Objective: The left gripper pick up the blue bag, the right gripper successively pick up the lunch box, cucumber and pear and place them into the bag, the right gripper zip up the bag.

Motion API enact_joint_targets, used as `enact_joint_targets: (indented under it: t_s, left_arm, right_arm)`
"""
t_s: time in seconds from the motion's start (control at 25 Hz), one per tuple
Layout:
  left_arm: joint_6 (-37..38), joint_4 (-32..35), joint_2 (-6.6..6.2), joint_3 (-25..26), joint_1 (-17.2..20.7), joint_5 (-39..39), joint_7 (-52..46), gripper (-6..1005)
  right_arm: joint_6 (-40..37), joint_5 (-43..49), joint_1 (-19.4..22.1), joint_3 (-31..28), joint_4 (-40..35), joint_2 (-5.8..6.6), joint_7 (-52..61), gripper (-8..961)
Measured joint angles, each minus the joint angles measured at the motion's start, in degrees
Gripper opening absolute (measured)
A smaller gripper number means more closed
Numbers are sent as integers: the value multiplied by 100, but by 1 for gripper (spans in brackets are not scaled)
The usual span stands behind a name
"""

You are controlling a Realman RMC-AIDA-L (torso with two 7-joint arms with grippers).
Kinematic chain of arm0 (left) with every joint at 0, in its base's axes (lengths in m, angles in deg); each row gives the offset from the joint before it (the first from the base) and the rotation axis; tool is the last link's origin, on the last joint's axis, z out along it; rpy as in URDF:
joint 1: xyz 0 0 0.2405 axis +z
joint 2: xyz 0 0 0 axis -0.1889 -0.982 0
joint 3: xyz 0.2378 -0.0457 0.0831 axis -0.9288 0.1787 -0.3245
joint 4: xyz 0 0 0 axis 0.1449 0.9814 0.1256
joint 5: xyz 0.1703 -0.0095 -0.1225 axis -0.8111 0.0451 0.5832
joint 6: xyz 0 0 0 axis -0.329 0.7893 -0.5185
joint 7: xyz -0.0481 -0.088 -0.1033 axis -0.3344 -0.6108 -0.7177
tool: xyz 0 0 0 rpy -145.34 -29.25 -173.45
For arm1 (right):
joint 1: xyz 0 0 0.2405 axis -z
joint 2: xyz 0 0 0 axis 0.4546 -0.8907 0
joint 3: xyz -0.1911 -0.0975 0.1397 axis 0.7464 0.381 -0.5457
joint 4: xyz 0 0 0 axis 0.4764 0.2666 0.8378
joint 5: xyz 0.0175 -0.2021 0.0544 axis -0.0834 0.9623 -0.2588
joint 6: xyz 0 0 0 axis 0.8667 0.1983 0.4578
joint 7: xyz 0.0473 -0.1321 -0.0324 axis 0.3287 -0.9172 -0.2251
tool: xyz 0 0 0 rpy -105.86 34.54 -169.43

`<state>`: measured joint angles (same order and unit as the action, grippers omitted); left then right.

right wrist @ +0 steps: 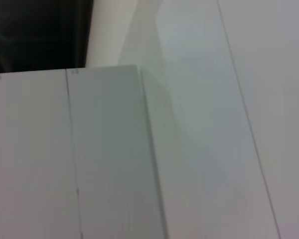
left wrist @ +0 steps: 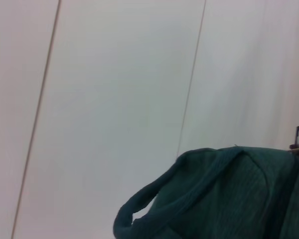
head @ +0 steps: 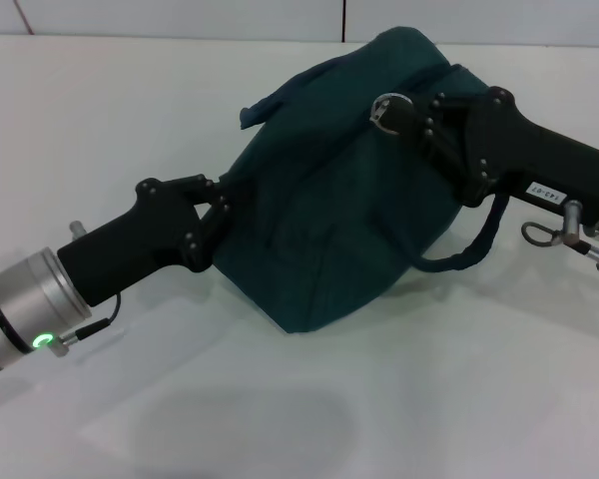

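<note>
White counter (head: 399, 399) and pale wall panels surround the work. Left gripper (head: 223, 200) fingers pinch the left side of the dark teal-blue fabric bag (head: 329, 200), steadying it. Right gripper (head: 404, 112) fingers pinch the silver ring pull (head: 384, 108) at the bag's top, apparently to zip it. Lunch box, cucumber and pear are out of sight.

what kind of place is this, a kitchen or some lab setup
Probably a lab test bench, not a kitchen: a bare white table, plain white panel walls, and only the blue bag between the left gripper and right gripper.
</note>
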<state>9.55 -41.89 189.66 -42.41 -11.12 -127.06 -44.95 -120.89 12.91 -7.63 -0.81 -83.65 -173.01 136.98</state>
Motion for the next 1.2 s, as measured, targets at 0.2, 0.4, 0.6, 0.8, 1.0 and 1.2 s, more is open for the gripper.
enact_joint_targets:
  t_s: [0.2, 0.4, 0.6, 0.8, 1.0, 1.2]
  left_arm:
    - [126, 3, -12, -30, -38, -135, -86, 71]
    - [179, 49, -12, -32, -54, -249, -47, 126]
    - [163, 57, -24, -32, -68, -380, 13, 171]
    - [177, 59, -19, -32, -48, -537, 60, 155]
    - [210, 49, 29, -14, 25, -589, 157, 80]
    - [317, 5, 96, 18, 4, -455, 157, 102]
  right_arm:
    - [261, -65, 72, -65, 2, -11, -18, 15]
    - [380, -458, 207, -96, 54, -6, -349, 15]
    - [453, -906, 383, -98, 33, 1, -660, 15]
    - [614, -985, 400, -155, 68, 16, -750, 15]
    - [727, -986, 408, -149, 75, 16, -755, 15]
    - [689, -944, 408, -49, 77, 1, -757, 15]
